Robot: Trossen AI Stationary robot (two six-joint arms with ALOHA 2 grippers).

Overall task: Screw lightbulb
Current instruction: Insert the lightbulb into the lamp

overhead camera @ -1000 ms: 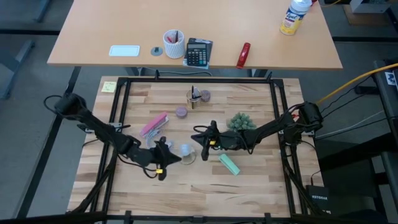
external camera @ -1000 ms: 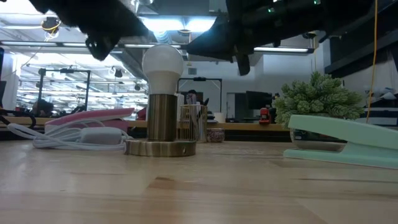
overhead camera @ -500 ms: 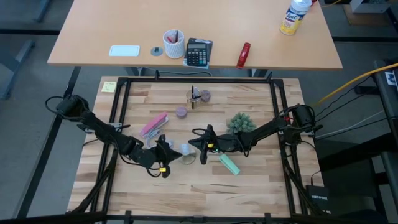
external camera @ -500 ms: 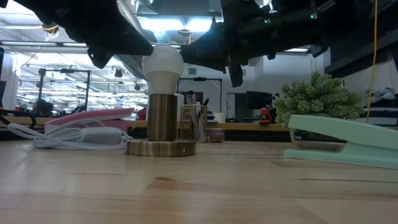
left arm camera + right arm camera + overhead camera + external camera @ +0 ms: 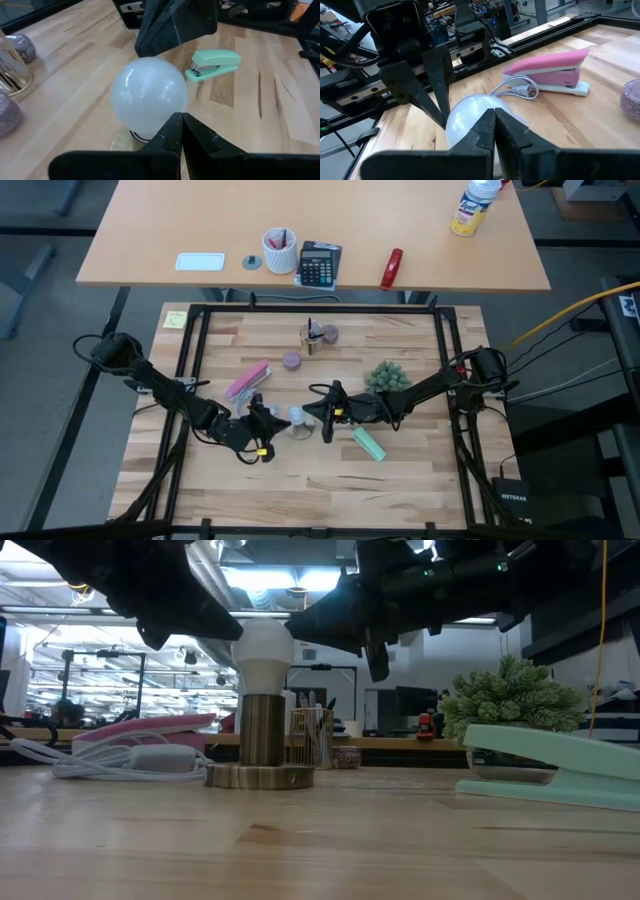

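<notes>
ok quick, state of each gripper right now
Left gripper: shut, holding nothing, tips against the frosted-white round lightbulb.
Right gripper: shut, holding nothing, beside the same bulb.

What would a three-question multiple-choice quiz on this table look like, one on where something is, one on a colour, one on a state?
1. Where is the lightbulb?
A. Lying flat on the table
B. Upright in the brass socket
C. Inside the glass cup

2. What colour is the stapler next to the plant?
A. Mint green
B. Pink
C. Black

3. How are the fingers of the left gripper and the right gripper?
A. Both wide open
B. One open, one shut
C. Both shut

Answers:
1 B: the low view shows the bulb standing on top of the brass socket.
2 A: the high view shows a mint green stapler by the plant; the pink stapler lies on the left arm's side.
3 C: each wrist view shows its fingers pressed together beside the bulb, holding nothing.
</notes>
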